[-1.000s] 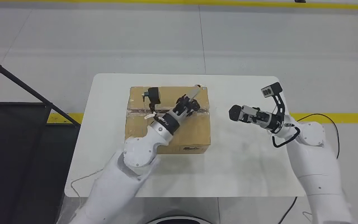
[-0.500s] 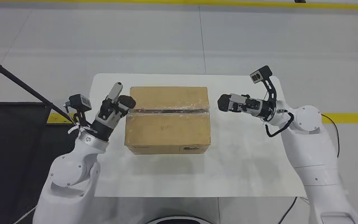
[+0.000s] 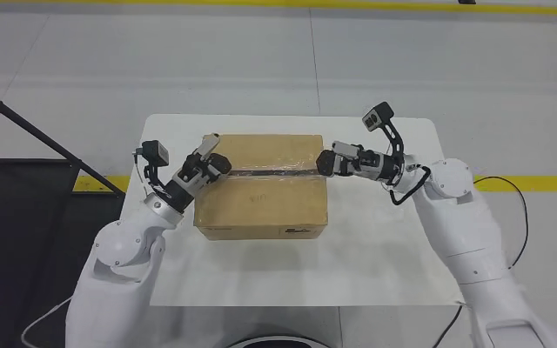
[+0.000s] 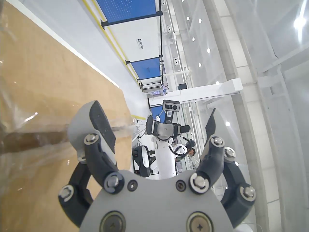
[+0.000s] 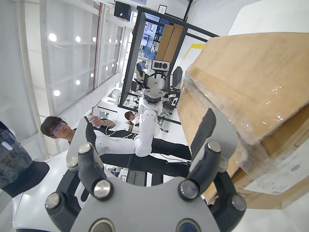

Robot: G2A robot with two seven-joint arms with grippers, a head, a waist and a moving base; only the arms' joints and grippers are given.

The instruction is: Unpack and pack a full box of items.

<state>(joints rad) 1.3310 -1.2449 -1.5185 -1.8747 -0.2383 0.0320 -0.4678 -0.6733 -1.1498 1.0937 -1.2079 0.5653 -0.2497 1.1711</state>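
Toward the far edge of the white table, a little nearer its left edge than its right, sits the brown cardboard box. Its flaps are closed, and a strip of clear glossy tape runs along the top seam from one end to the other and wrinkles down over both ends. The side facing the near table edge carries a small dark printed mark, and a white paper label with fine print too small to read sits on the right end low down. A faint mark on the top flap is also illegible.

At the box's left end, by the tape seam, hovers the left gripper with its jaws spread wide; one ribbed finger pad lies over the taped top, though I cannot tell whether it touches. At the right end of the seam is the right gripper, jaws likewise wide apart and holding nothing, one finger just beside the taped corner.
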